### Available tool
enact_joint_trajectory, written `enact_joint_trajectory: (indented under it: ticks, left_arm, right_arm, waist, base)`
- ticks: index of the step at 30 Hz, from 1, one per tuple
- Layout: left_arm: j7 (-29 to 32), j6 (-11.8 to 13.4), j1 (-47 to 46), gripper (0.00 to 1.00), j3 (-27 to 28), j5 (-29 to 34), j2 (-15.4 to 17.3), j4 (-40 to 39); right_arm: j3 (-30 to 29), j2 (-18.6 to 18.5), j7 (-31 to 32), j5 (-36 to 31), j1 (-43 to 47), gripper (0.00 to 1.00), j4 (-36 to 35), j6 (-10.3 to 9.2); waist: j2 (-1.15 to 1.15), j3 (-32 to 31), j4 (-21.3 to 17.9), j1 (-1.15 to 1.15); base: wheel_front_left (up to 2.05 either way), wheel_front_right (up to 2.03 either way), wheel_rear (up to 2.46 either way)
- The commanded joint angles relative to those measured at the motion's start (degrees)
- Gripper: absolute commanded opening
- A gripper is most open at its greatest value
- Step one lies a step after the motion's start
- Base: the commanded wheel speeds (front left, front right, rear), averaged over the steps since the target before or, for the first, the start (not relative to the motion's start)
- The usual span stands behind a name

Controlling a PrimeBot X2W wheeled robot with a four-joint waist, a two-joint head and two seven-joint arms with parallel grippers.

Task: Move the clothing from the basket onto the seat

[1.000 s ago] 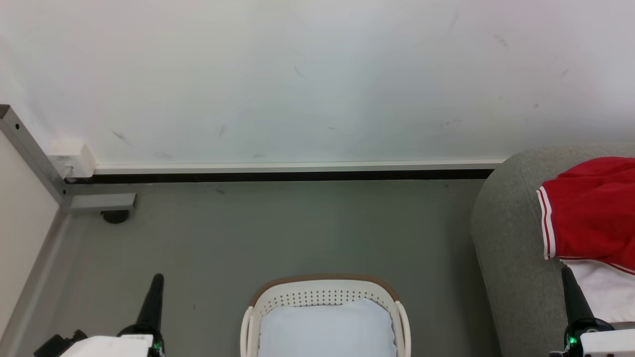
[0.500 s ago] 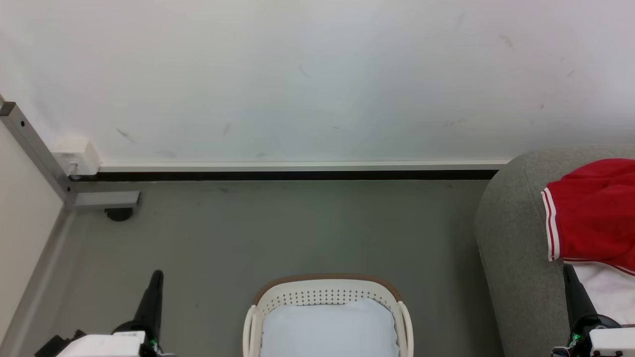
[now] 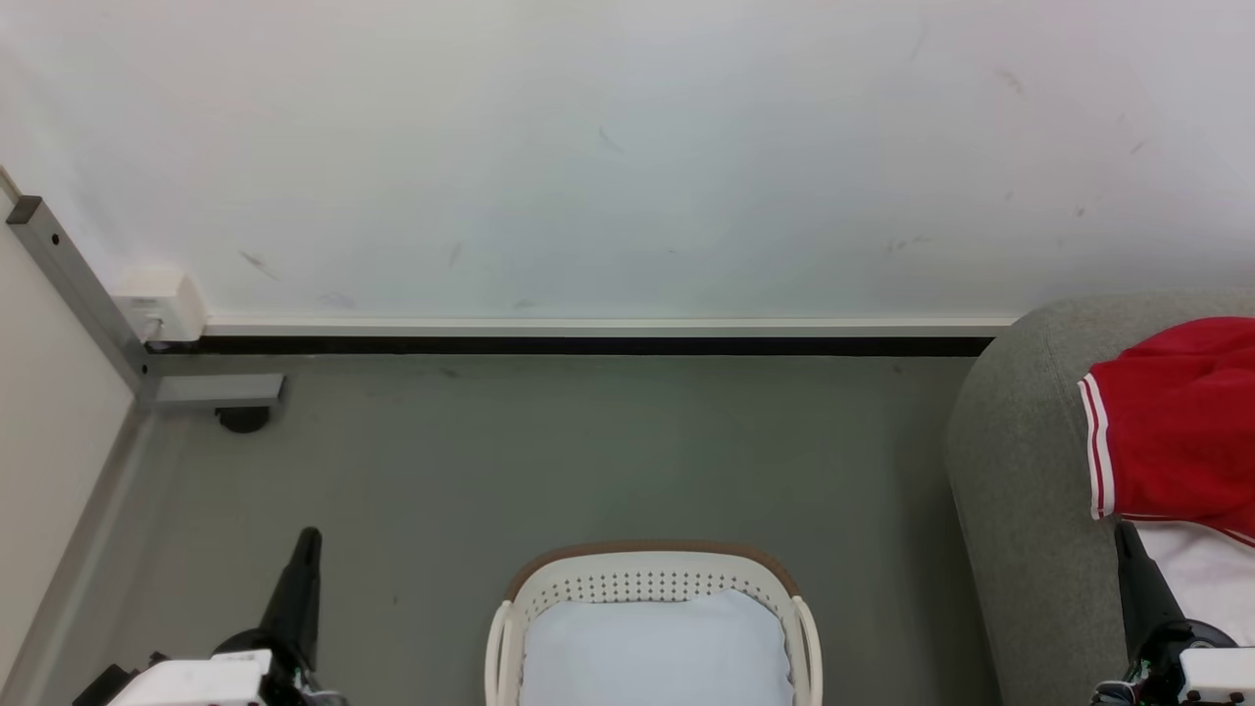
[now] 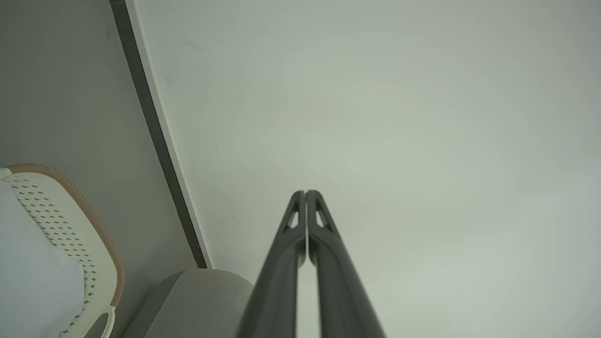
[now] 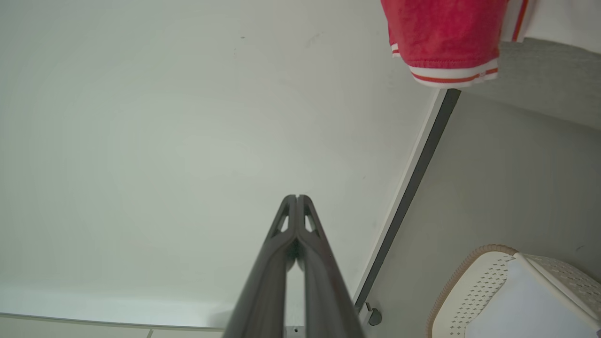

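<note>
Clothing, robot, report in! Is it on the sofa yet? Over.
Left gripper shut, empty. Right gripper shut, empty. Clothing on the seat; basket shows a pale cushion. Nothing in the way.

Basket (image 3: pixel 647 580): matt cream plastic, punched holes, brown woven-looking rim; cushion (image 3: pixel 657 652) in it smooth pale cloth. Right of basket, sofa (image 3: pixel 1020 471) is rough grey woven cloth, clothing (image 3: pixel 1177 422) on it soft red cloth, slightly fuzzy. Floor (image 3: pixel 588 451) under basket smooth matt grey, wall (image 3: pixel 588 147) behind it matt white and scuffed, post (image 3: pixel 78 294) left of it dull grey metal.
</note>
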Motion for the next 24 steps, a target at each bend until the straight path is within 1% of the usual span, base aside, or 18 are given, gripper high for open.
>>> enact_joint_trajectory:
  ticks: [1, 4, 24]
  left_arm:
    - [0.46, -0.33, -0.58, 0.0, 0.31, -1.37, 0.31, 0.07]
    - [0.72, -0.37, -0.67, 0.0, 0.37, -2.73, 0.31, 0.1]
    - [0.75, -0.36, -0.64, 0.0, 0.34, -2.66, 0.31, 0.09]
  right_arm:
    - [-0.37, 0.11, 0.37, 1.49, -0.7, 0.0, 0.14, -0.12]
    - [-0.57, 0.17, 0.79, 2.4, -0.77, 0.0, 0.2, -0.12]
    - [-0.65, 0.23, 0.73, 2.12, -0.77, 0.0, 0.2, -0.12]
  waist:
    - [0.0, 0.01, 0.1, 0.0]
    - [0.0, 0.03, 0.22, 0.0]
    - [0.0, 0.03, 0.24, 0.0]
  base:
    - [0.0, 0.0, 0.0]
    - [0.0, 0.0, 0.0]
    - [0.0, 0.0, 0.0]
